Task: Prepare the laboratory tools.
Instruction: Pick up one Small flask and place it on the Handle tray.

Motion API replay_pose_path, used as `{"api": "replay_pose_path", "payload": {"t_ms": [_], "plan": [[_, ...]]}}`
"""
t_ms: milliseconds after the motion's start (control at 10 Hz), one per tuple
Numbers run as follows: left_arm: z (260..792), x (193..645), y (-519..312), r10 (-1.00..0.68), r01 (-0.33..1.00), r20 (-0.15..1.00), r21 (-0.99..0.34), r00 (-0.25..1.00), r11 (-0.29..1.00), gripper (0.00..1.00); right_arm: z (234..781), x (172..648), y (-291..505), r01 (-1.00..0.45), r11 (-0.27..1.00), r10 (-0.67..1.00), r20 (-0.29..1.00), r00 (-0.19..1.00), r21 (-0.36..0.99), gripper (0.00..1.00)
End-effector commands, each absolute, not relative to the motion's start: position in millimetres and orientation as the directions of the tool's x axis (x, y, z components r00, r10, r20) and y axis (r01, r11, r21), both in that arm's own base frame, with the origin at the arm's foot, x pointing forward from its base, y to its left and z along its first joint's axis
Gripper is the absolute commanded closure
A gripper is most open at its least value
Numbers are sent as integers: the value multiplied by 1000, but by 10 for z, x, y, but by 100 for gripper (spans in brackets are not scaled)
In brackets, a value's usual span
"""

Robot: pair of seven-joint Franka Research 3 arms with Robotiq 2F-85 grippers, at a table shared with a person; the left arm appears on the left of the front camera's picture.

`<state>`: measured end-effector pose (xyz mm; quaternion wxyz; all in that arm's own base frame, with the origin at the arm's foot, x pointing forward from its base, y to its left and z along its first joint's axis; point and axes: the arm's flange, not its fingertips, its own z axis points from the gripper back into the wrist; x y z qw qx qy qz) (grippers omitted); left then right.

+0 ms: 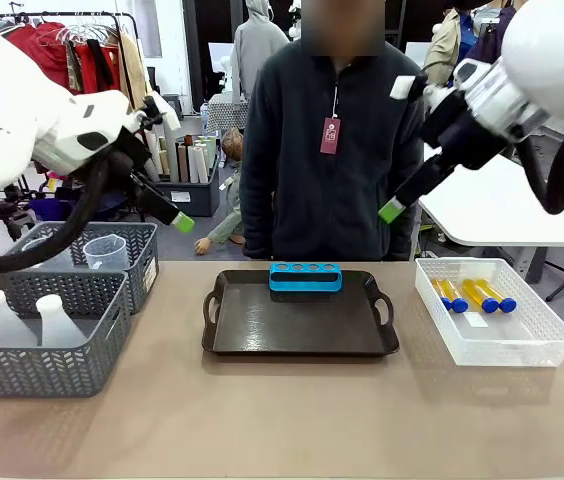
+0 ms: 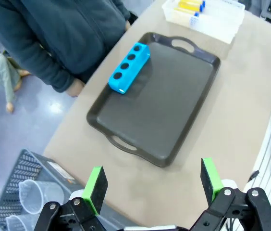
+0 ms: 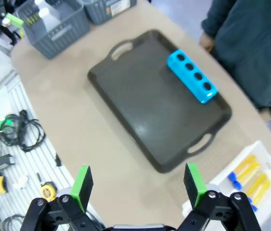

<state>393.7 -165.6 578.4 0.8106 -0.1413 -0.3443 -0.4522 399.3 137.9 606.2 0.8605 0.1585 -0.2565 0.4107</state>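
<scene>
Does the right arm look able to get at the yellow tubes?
Probably yes: the right gripper hangs open and empty above that side, and the tubes lie uncovered in the open-topped bin, nothing in between.

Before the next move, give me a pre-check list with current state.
1. Left gripper open, empty: ok.
2. Right gripper open, empty: ok.
3. Blue rack upright on tray, four holes empty: ok.
4. Tubes lying in white bin, nothing covering them: ok.
5. Beaker and flasks in grey baskets: ok.
6. Caps tight: cannot tell.
</scene>
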Motion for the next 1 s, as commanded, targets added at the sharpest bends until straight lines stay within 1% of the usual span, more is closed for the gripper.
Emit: {"api": "replay_pose_path", "payload": {"t_ms": [0,300,600,900], "plan": [[5903,4045,-1567,-632,840,701,85,331,535,0,6210,4046,1194,-809,587,640,599,481,23,0],[6164,4098,-1633,-656,850,691,115,303,514,0,6425,4074,921,-800,600,633,621,462,-16,0],[6367,4135,-1688,-674,848,684,154,280,508,0,6448,4121,718,-787,615,627,627,463,-34,0],[6436,4180,-1695,-677,843,682,164,278,512,0,6441,4134,620,-791,611,624,633,459,-29,0]]}}
